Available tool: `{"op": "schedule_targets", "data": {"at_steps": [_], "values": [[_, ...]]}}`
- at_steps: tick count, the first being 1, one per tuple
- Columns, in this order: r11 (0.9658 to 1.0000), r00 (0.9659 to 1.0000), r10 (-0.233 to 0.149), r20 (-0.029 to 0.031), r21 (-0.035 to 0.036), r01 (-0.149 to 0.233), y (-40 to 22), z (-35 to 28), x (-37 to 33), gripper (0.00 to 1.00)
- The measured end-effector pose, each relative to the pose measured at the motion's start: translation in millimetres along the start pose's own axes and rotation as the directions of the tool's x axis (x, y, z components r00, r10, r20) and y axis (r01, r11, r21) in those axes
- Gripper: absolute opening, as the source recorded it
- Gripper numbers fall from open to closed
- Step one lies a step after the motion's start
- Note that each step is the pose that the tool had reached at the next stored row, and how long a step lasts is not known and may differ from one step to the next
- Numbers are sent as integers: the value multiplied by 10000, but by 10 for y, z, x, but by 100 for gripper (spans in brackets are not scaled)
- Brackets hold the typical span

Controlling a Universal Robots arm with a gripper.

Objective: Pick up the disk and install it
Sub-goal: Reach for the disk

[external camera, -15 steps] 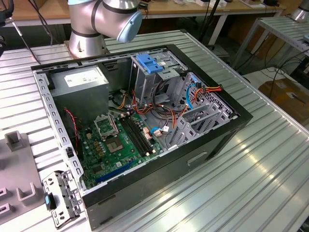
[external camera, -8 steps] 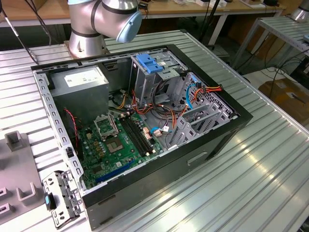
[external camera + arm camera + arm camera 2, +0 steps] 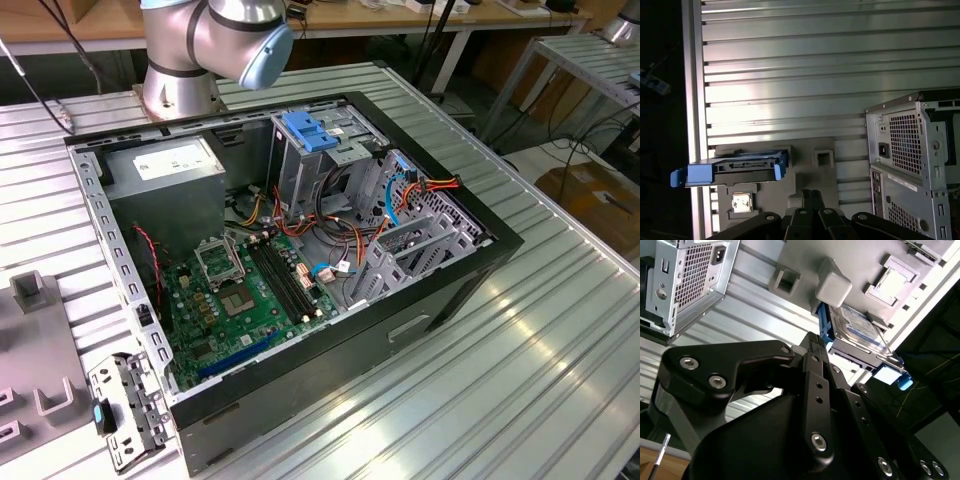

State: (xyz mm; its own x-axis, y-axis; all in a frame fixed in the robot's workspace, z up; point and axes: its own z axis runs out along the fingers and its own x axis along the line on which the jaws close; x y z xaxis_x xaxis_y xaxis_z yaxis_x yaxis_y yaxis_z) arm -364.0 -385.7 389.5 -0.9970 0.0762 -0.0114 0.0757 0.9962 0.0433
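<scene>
The gripper (image 3: 809,192) is seen in both wrist views (image 3: 812,338) with its black fingers drawn together at the tips, and nothing is held between them. It is poised above a grey fixture plate (image 3: 802,172) that is laid on the ribbed aluminium table (image 3: 560,380).

The disk (image 3: 732,170) is set on that plate near the table's edge. Its dark body is framed by a blue carrier rail, and its labelled face can be made out in the second wrist view (image 3: 857,330). It is placed beyond the fingertips and off to one side, near them but not touched.

The open computer case (image 3: 420,320) is seen in the exterior view, where a green motherboard (image 3: 240,300) is exposed. Its perforated rear panel (image 3: 910,150) is seen in the first wrist view, well apart from the disk.
</scene>
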Motion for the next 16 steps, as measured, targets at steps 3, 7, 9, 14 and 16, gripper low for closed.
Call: {"op": "schedule_targets", "data": {"at_steps": [3,7,9,14,16], "values": [[10000,10000,0,-7,0,0,-3,0,75,11],[10000,10000,1,-15,1,-1,-5,1,142,11],[10000,10000,1,-19,1,-1,-6,1,180,11],[10000,10000,1,-22,1,-1,-10,1,281,11],[10000,10000,1,-25,2,-1,-11,0,324,11]]}}
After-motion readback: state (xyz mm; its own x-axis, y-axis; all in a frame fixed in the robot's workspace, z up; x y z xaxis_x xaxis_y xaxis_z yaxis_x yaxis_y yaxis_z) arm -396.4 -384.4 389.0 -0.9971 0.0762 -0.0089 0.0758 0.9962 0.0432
